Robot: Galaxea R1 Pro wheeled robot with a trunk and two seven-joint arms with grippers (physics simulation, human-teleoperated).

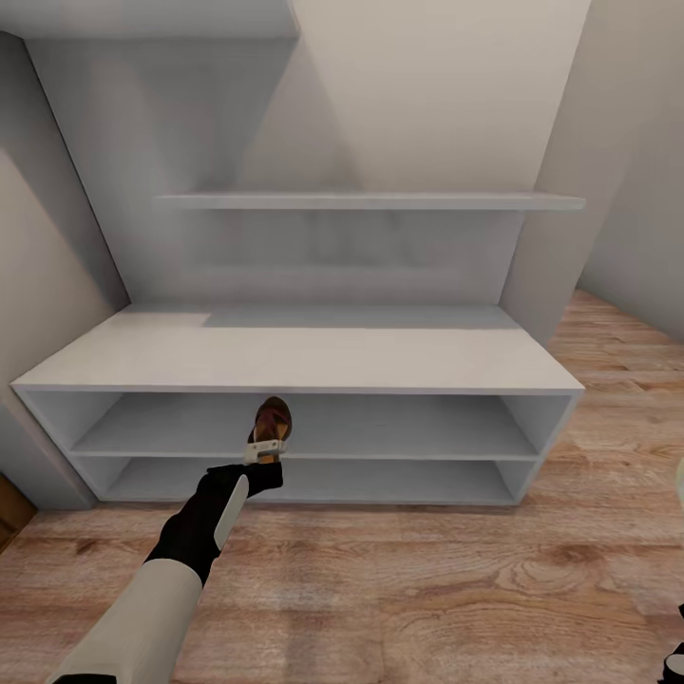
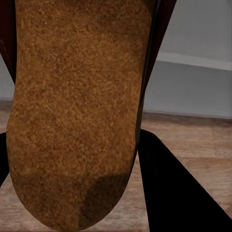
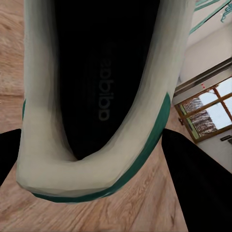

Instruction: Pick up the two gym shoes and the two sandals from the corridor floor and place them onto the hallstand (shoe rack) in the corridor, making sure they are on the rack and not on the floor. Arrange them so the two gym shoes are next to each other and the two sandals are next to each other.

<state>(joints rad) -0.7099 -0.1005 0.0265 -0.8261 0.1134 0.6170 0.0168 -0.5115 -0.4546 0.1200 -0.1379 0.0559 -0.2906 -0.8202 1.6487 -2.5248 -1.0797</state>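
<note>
The left claw [image 1: 269, 448] pinches a sandal [image 1: 274, 421] just before the hallstand [image 1: 304, 356], the right claw [image 3: 116, 145] grips a gym shoe [image 3: 96, 96]; next, I judge, comes shelving the sandal.

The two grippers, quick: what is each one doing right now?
Left gripper: closed on a sandal.
Right gripper: closed on a gym shoe.

Left gripper [image 1: 267, 450] holding a brown sandal [image 1: 273, 423], in front of the white shoe rack [image 1: 294, 359], wood floor [image 1: 427, 589]
</note>
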